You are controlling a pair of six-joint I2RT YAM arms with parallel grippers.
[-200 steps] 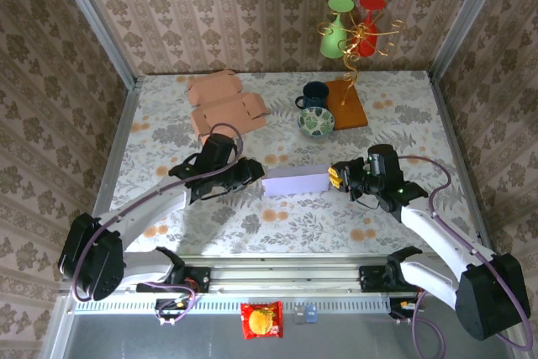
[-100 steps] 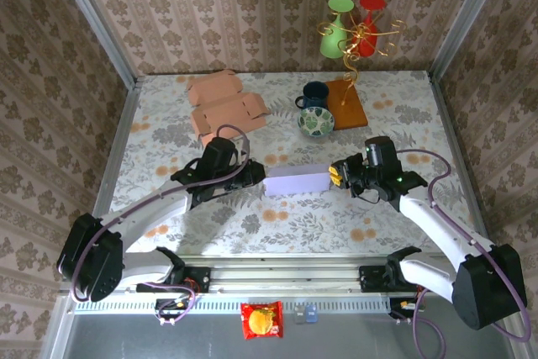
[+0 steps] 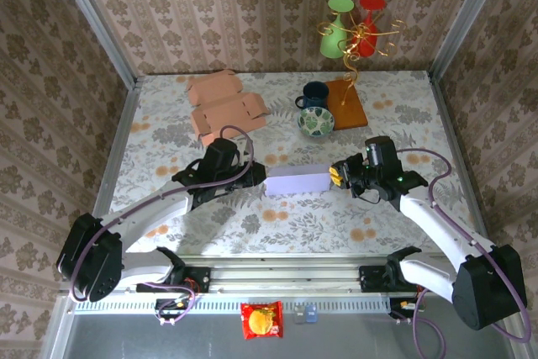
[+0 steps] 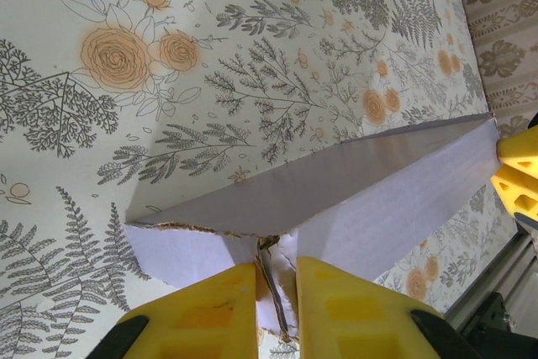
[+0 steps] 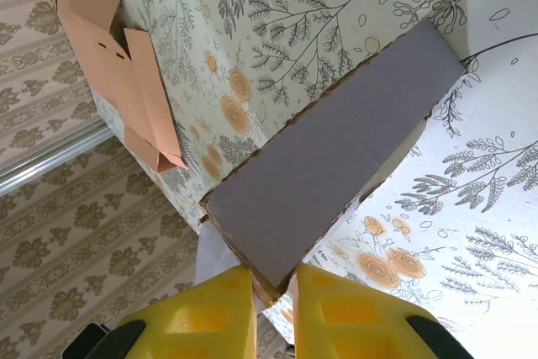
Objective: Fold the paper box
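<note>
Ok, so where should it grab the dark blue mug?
Probably from straight above, pinching the rim of the dark blue mug: it stands upright with its mouth open upward. Pick the far side, since the patterned green bowl crowds its near side.

light: bright, even | shadows: soft, beside paper box (image 3: pixel 296 182) | focus: sharp

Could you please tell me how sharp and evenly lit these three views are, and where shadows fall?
Top external: even light without glare, sharp, soft shadows on the table. Left wrist: purple box crisp, faint shadow beside it, left gripper slightly soft at the frame edge. Right wrist: box crisp and matte, right gripper slightly soft.
</note>
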